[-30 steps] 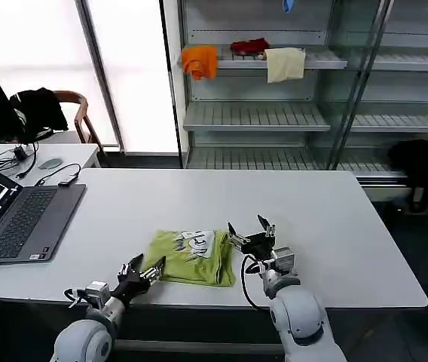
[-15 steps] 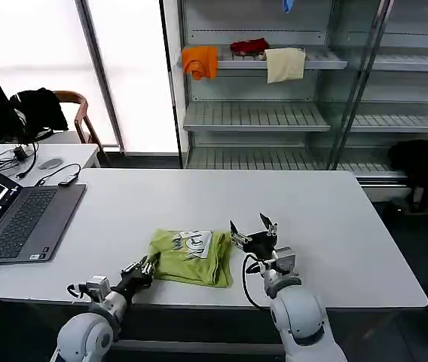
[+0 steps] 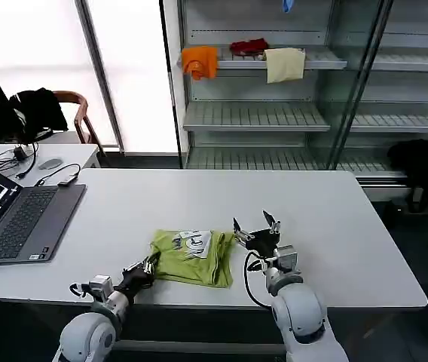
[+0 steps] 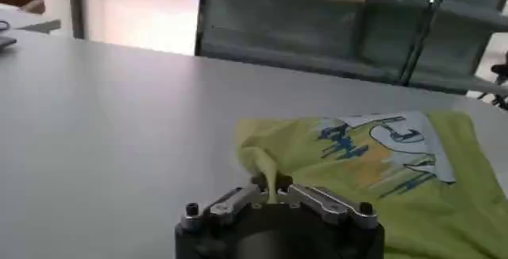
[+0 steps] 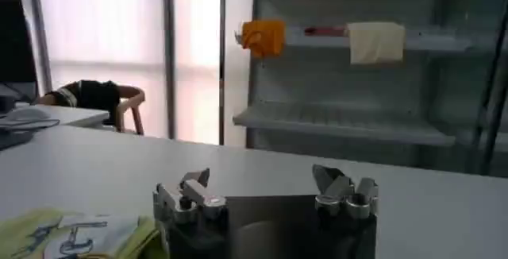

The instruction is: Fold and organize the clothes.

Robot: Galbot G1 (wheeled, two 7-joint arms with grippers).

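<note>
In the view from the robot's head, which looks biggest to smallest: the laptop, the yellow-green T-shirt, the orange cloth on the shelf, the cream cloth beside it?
1. Laptop, though it runs off the picture's edge.
2. T-shirt, folded.
3. Orange cloth and cream cloth look about alike; both are far back on the shelf, so they may really be bigger than they look.

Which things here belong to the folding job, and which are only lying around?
Job: T-shirt, its corner pinched by the left gripper; right gripper, jaws open, beside the shirt.

Lying about: laptop; orange cloth, red cloth, cream cloth on the shelf.
</note>
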